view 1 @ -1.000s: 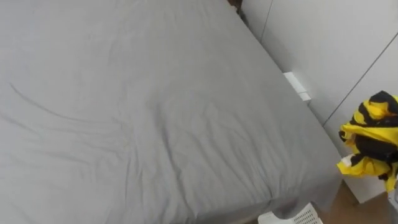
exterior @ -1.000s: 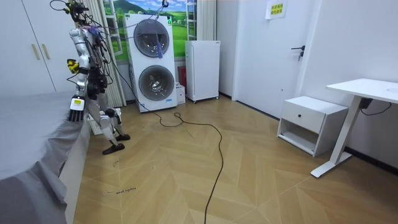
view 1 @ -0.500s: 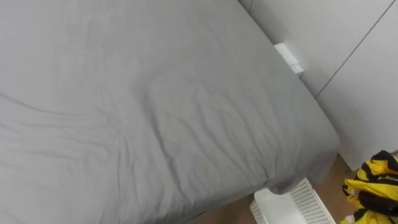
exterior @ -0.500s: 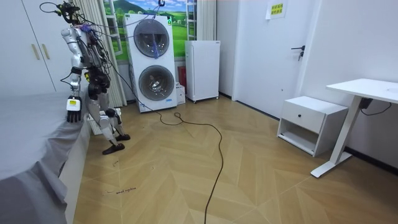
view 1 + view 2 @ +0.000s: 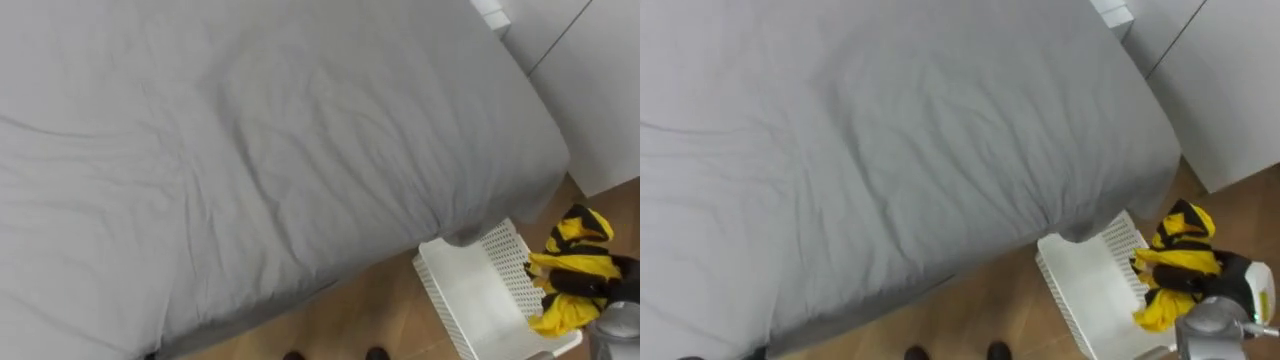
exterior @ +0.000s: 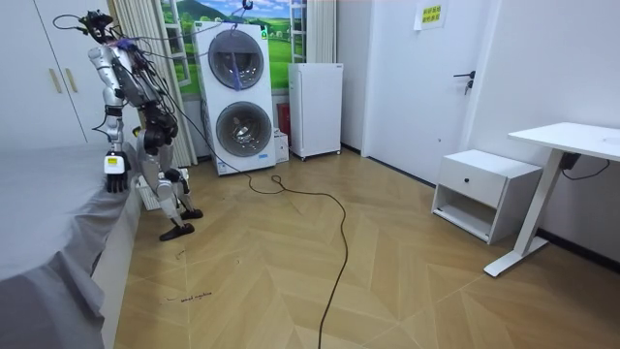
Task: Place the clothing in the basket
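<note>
Hanging over basket (image 5: 1080, 282) beside bed (image 5: 890, 130), right hand (image 5: 1232, 283) clutches yellow-black cloth (image 5: 1178, 262); left hand (image 6: 115, 164) low by bed edge, grip unclear.

the laundry basket (image 5: 470, 300) is cut off by the lower edge in both eye views, and the bed's overhanging sheet hides part of its far end. the yellow-and-black garment (image 5: 572, 275) is bunched up, so its type cannot be told. the right hand (image 5: 1238, 282) is partly buried in that cloth and its hold cannot be read. the bed (image 5: 250, 150) runs past the left and top edges. a small white object (image 5: 492, 12) is cropped by the top edge and cannot be identified. in the room view the left hand (image 6: 115, 165) is too small to read.
</note>
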### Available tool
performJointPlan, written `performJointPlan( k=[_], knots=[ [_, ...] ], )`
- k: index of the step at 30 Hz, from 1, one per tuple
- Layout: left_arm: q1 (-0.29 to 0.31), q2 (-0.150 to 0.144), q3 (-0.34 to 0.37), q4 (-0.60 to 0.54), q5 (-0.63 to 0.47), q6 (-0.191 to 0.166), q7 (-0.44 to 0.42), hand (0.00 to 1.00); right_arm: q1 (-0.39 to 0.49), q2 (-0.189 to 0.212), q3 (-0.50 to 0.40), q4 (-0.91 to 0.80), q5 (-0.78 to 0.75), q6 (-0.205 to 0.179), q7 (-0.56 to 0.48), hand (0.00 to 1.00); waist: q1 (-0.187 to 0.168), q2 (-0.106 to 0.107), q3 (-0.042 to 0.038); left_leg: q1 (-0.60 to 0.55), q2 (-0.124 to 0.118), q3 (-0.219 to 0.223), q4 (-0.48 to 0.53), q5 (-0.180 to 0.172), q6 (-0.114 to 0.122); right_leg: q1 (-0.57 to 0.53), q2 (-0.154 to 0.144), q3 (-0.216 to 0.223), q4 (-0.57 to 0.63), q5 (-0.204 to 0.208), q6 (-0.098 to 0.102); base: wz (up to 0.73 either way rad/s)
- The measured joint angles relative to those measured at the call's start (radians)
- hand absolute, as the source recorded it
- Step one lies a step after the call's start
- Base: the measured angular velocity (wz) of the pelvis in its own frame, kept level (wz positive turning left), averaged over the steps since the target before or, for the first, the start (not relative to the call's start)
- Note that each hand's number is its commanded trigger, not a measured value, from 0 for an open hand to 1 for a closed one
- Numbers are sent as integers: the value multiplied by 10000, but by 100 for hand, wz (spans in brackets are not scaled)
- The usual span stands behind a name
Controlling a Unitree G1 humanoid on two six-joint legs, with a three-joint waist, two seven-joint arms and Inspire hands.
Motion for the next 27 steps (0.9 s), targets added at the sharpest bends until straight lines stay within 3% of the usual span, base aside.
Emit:
performJointPlan(
  k=[5,6,7,8,10,14,21,27],
  knots=[
    [-302,26,-209,182,-195,-24,141,0,-429,-25,214,415,480,-34,-54,97,189,-11,9,-329,5,-98,-62,61,-3,-343,-156,-404,56,10,-12,6],
    [-321,27,-211,200,-185,-43,181,0,-545,-29,213,586,506,-43,-58,63,198,-13,12,-343,3,-145,-69,63,-4,-338,-164,-521,51,10,-12,12],
    [-352,27,-207,202,-173,-57,190,0,-619,-49,215,779,507,-96,-81,9,234,-10,17,-354,1,-199,-72,63,-4,-316,-168,-654,25,11,-13,11],
    [-368,26,-207,202,-157,-75,190,0,-622,-63,215,822,508,-106,-99,0,270,-12,24,-366,0,-215,-75,63,-4,-305,-172,-687,-9,12,-14,11],
    [-525,23,-215,229,-96,-161,191,0,-632,-194,215,1161,506,-301,-142,0,437,61,179,-472,-18,-372,-49,65,-1,-305,-175,-877,-48,16,-22,16],
    [-531,26,-413,293,-180,-228,196,0,-605,-328,235,1651,715,-323,-145,0,715,212,259,-657,-28,-508,-48,83,0,-359,-176,-1007,-204,41,-20,11],
    [-514,95,-414,229,-197,-286,196,0,-694,-646,331,1977,918,-534,-132,0,765,332,215,-906,-30,-556,-47,95,-7,-583,-246,-1174,-195,44,-25,3],
    [-514,273,-568,151,-197,-634,200,0,-711,-965,520,1977,962,-710,-133,0,750,357,197,-887,-32,-564,-47,95,-7,-565,-206,-1181,-191,49,-30,0]
  ],
)
